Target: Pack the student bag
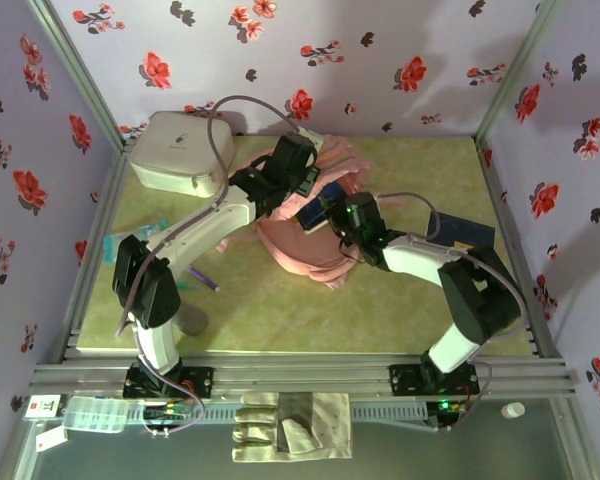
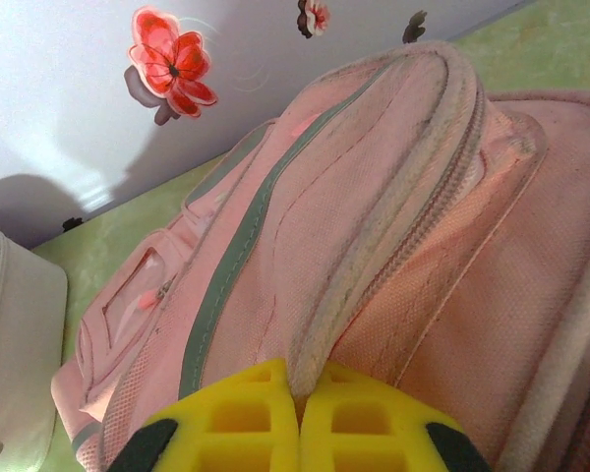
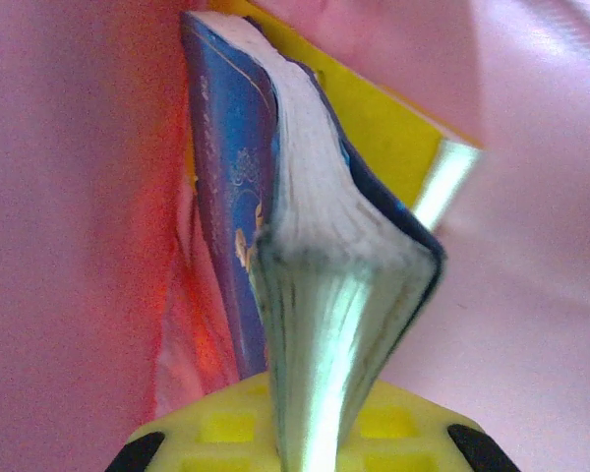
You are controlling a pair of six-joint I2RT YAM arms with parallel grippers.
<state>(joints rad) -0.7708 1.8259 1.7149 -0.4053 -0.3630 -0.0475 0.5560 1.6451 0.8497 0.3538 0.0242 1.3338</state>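
Observation:
The pink student bag [image 1: 310, 250] lies at the table's middle, its pale front pockets [image 2: 275, 246] facing the left wrist camera. My left gripper [image 2: 302, 388] is shut on the bag's whitish zip edge [image 2: 374, 246], pinching it between the yellow fingers. My right gripper [image 3: 310, 433] is shut on a blue-covered book [image 3: 305, 265], clamped by its page edge, with pink bag fabric [image 3: 69, 236] on both sides of it. From above, the book [image 1: 317, 212] pokes up at the bag's opening between the two grippers.
A white-grey zip case [image 1: 180, 150] stands at the back left. Another dark blue book [image 1: 462, 230] lies right of the bag. Pens [image 1: 202, 278] and a clear pouch [image 1: 145, 235] lie at the left. A glove [image 1: 290, 425] rests in front of the rail.

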